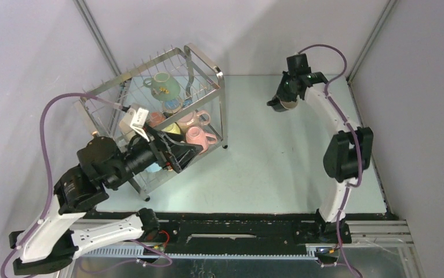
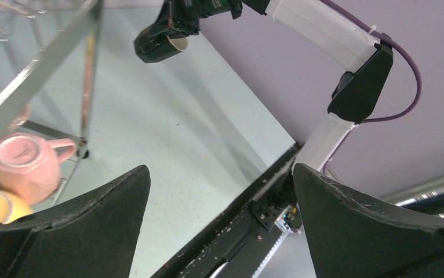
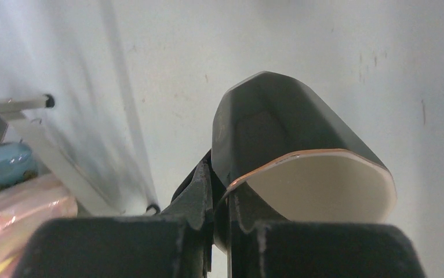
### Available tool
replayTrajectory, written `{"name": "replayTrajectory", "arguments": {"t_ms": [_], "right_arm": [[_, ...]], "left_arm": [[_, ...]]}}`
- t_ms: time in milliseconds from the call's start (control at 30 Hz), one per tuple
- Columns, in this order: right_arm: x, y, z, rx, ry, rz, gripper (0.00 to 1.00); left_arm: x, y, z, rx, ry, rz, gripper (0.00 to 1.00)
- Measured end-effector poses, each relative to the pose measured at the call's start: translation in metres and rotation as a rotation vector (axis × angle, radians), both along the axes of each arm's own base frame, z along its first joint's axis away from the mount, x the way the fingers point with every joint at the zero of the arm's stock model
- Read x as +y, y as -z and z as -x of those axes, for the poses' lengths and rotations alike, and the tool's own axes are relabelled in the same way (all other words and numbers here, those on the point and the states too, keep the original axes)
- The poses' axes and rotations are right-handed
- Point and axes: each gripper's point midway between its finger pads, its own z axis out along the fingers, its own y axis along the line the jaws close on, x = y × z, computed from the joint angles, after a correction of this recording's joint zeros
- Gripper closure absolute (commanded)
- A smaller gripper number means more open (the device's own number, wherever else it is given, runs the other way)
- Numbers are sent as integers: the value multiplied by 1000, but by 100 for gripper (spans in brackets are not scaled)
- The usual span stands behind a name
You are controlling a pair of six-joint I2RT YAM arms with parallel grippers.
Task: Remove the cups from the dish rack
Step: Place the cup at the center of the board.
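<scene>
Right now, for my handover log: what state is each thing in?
Shiny steel wire dish rack, holding several mugs.
Left hand, open, empty, high up by the rack.
Right hand, shut on the black ceramic mug, away from the rack.
Green glossy mug, in the upper tier.
Pink glossy mug, in the lower tier.

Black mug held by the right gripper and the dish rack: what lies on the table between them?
Nothing: in the top external view, only bare table separates the black mug from the dish rack.
</scene>
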Motion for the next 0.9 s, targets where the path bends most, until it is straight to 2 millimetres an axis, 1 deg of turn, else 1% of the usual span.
{"name": "replayTrajectory", "arguments": {"t_ms": [133,200,267,333,467,567,633,667,800,900], "right_arm": [[4,10,-27,19,-5,60,100],[6,19,-35,41,-10,96,100],[10,31,-38,68,-19,121,100],[15,46,-36,106,-32,143,100],[17,77,-21,212,-59,180,100],[18,92,-13,266,-73,195,100],[19,97,-9,290,-80,205,100],[19,97,-8,296,-84,207,98],[22,90,-12,293,-90,206,84],[26,86,-15,282,-97,206,76]], "left_arm": [[16,3,-6,-5,-78,-18,0],[21,6,-11,-4,-114,-30,0],[25,7,-15,-3,-142,-37,0],[28,7,-18,-5,-170,-39,0],[32,10,-23,-4,-205,-46,0],[32,15,-25,1,-214,-58,0],[32,17,-25,4,-214,-64,0],[32,18,-25,5,-214,-66,0],[33,17,-25,1,-218,-64,0],[34,17,-25,-8,-219,-71,0]]}}
